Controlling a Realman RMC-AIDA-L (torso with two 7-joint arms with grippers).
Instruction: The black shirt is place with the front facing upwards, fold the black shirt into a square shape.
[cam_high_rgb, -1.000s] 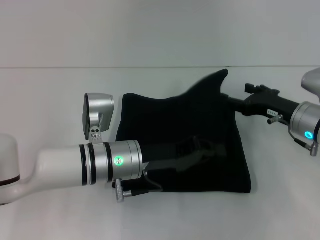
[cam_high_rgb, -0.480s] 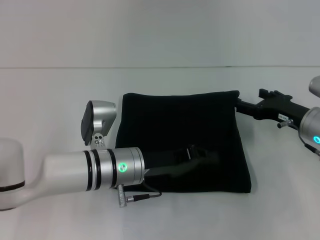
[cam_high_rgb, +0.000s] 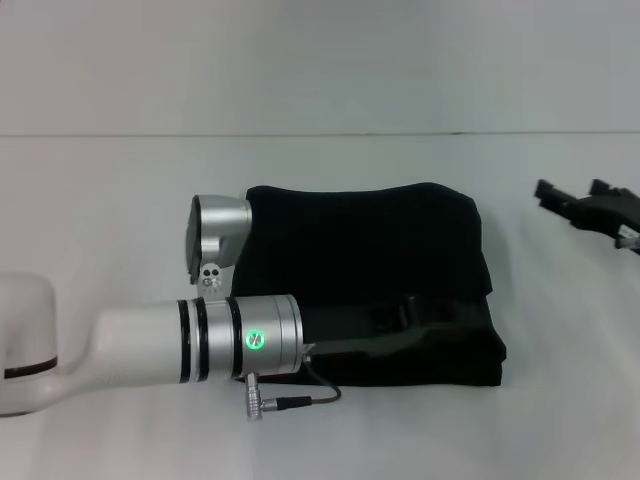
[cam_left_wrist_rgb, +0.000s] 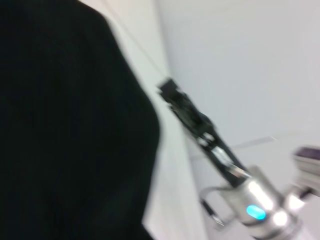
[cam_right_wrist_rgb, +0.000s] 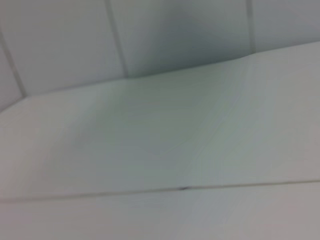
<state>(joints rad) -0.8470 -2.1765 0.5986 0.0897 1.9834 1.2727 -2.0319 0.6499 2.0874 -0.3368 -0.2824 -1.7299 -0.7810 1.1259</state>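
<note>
My left fingers (cam_high_rgb: 420, 312) lie on the black shirt (cam_high_rgb: 370, 240), grip hidden; my right fingers (cam_high_rgb: 585, 203) hang spread, well apart from it.

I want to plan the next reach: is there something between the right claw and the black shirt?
Nothing visible. The right claw hangs off the black shirt, with only bare white table between them. The left claw lies over the shirt.

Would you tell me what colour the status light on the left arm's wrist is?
Green; the light shows best in the head view, beside the black shirt.
</note>
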